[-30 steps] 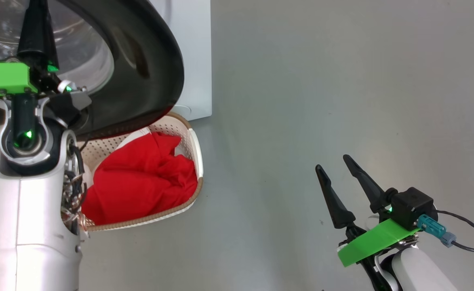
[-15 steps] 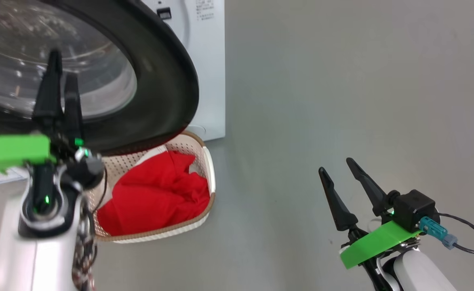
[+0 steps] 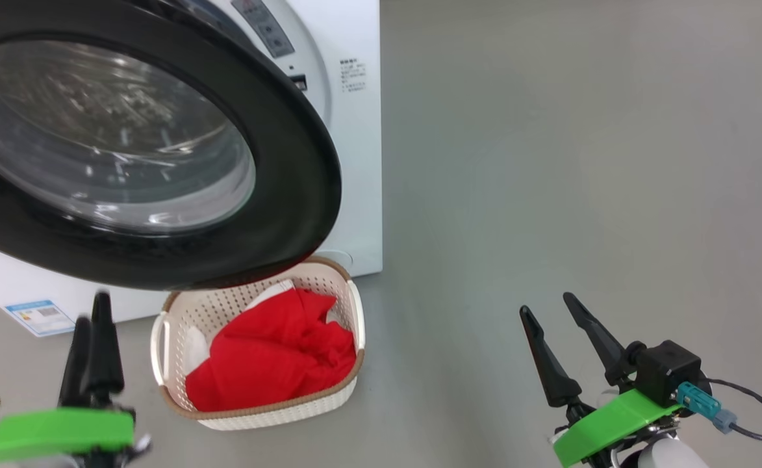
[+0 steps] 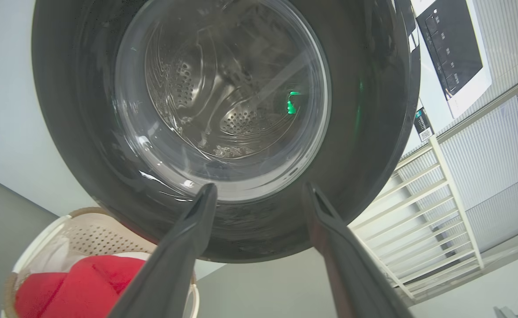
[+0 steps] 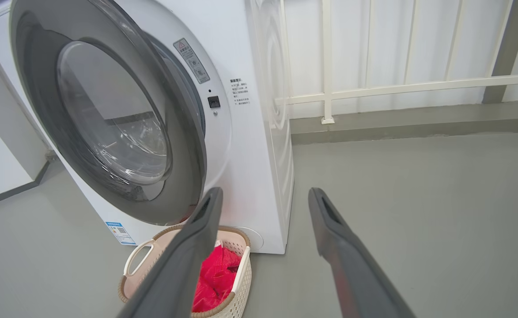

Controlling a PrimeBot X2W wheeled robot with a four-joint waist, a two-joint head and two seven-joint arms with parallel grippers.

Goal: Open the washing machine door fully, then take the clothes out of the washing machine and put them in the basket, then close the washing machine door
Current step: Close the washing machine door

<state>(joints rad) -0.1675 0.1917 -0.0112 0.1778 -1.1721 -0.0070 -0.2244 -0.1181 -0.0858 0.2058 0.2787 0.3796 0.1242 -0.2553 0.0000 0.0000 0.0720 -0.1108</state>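
Plenty of bare floor surrounds the spread, empty right gripper. The left gripper, also spread, faces the washing machine door close ahead; the clothes fill the basket between both grippers.

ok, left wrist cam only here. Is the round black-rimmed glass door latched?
Observer: No. Right wrist view: the washing machine door stands ajar, its free edge off the front of the big white washing machine.
Operator: Right arm?
Observer: Right gripper open, empty, over bare grey floor.
Operator: Basket?
Observer: Head view: cream perforated basket beneath the door's lower edge, the red clothes all inside its brown rim.
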